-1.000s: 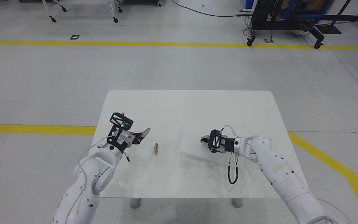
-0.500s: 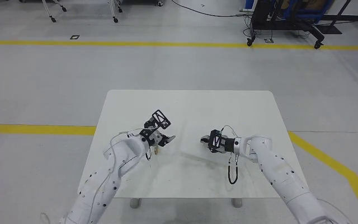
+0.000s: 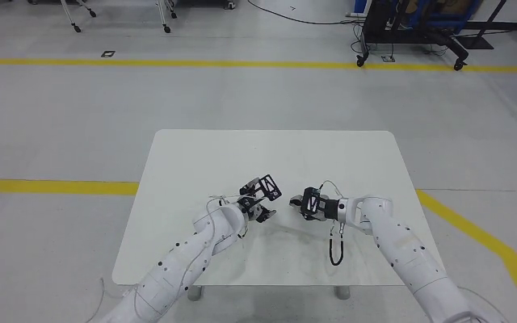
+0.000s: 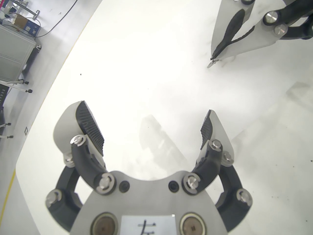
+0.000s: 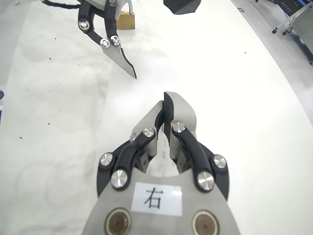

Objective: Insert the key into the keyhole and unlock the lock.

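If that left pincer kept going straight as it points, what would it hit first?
Probably the bare table: the open left pincer tilts down at it. The right pincer, holding the key, sits off to one side; depth is unclear.

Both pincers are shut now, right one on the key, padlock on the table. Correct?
No: the left pincer is open, as the left wrist view shows. The right pincer is shut on the key, padlock on the table.

Brass padlock [image 5: 126, 21] beyond left end effector [image 5: 159, 39]
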